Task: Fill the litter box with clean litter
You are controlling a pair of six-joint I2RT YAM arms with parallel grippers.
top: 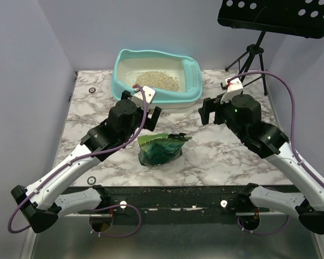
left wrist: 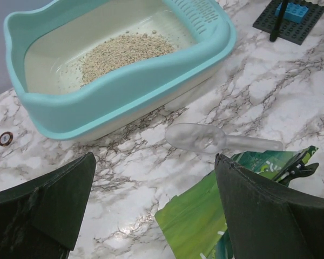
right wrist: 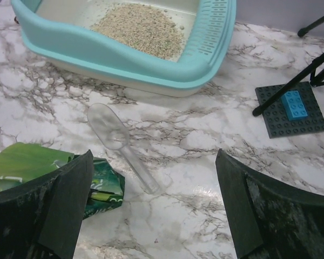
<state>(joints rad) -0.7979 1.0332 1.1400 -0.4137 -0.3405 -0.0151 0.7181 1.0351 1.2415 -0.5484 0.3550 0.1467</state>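
Note:
The turquoise litter box (top: 121, 81) stands at the back centre of the marble table, with a small heap of pale tan litter (top: 157, 81) inside; it also shows in the left wrist view (left wrist: 129, 89) and the right wrist view (right wrist: 113, 56). The green litter pouch (top: 161, 148) lies crumpled in front of it, between the arms. A clear plastic scoop (right wrist: 116, 137) lies on the table between pouch and box. My left gripper (top: 146, 121) is open and empty high above the table, in front of the litter box. My right gripper (top: 210, 114) is open and empty, to the right of the scoop.
A slotted turquoise rim runs along the box's right wall. A black baseplate with a blue brick (right wrist: 291, 110) lies at the right, beside the music stand's tripod legs (top: 251, 54). A small ring (top: 92, 89) lies at the back left.

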